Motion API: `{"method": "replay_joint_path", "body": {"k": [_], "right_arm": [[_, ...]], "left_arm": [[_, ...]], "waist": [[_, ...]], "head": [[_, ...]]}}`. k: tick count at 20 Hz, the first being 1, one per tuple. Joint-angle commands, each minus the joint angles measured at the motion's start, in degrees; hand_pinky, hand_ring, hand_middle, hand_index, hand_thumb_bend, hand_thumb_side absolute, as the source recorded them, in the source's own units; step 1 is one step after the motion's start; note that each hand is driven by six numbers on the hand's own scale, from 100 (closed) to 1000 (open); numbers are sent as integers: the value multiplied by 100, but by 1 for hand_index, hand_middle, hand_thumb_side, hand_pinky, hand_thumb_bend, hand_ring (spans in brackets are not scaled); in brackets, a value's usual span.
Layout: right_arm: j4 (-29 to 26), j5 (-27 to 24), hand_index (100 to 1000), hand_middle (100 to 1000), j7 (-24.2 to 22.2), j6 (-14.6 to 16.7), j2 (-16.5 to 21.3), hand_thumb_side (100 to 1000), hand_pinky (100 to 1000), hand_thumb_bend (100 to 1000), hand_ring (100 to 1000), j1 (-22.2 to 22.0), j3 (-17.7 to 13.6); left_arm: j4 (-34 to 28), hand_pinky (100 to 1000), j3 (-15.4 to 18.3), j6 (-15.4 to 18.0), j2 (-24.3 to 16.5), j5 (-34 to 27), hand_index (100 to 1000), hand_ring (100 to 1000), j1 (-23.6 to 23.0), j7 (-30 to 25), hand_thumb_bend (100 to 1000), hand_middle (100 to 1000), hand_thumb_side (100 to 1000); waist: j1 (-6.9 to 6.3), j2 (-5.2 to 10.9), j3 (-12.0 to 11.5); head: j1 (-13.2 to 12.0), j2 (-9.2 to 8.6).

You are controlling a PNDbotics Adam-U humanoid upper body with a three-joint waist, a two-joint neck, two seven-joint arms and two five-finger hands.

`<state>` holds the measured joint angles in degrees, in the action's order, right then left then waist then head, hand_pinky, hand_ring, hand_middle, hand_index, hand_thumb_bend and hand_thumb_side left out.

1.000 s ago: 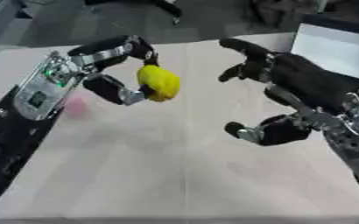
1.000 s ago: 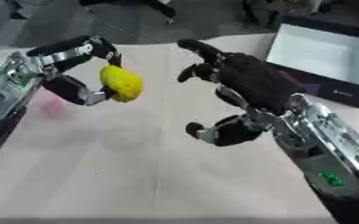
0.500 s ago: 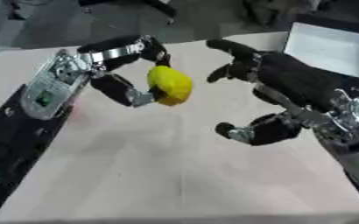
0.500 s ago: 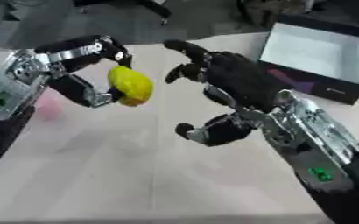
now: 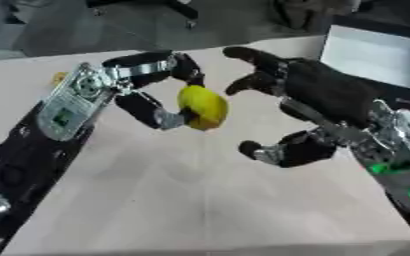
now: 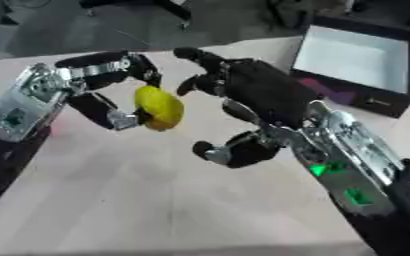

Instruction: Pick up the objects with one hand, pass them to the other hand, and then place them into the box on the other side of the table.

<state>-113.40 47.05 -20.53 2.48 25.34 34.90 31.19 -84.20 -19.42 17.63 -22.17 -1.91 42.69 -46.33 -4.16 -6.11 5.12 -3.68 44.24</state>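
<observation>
The pale table (image 5: pixel 156 200) is filling most of the view, with the black box (image 6: pixel 357 60) sitting open at its far right corner. The right hand (image 6: pixel 252 95) is hanging spread above the table, holding nothing, just beside the left hand (image 5: pixel 147 95). The left hand is pinching the yellow object (image 5: pixel 201 106) between curled fingers and thumb, above the table.

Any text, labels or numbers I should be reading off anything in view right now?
None can be read.
Box: a small pale mark on its dark front wall, too blurred to read.
Right hand: green lights on the forearm behind it, no lettering.
Left hand: a green patch on the silver forearm plate, no legible text.
Yellow object: no marking shows.
</observation>
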Motion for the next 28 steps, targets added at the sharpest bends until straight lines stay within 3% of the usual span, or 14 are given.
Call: {"method": "replay_joint_path", "body": {"k": [1, 12, 28], "right_arm": [[-119, 47, 796, 1000, -22, 52, -10, 211, 650, 426, 691, 118, -10], [-119, 114, 816, 1000, -30, 128, -25, 209, 659, 401, 694, 139, 6], [-119, 341, 824, 1000, 167, 242, -32, 226, 666, 385, 695, 135, -31]], "left_arm": [[-51, 630, 39, 467, -8, -119, 556, 432, 166, -557, 100, 404, 173], [-147, 632, -195, 286, 153, -277, 555, 432, 292, -564, 100, 403, 177], [266, 631, -234, 321, 181, 175, 557, 434, 149, -564, 100, 406, 174]], "waist": [[14, 91, 5], [14, 95, 27], [-4, 90, 60]], "head": [[14, -12], [-4, -12], [0, -12]]}}
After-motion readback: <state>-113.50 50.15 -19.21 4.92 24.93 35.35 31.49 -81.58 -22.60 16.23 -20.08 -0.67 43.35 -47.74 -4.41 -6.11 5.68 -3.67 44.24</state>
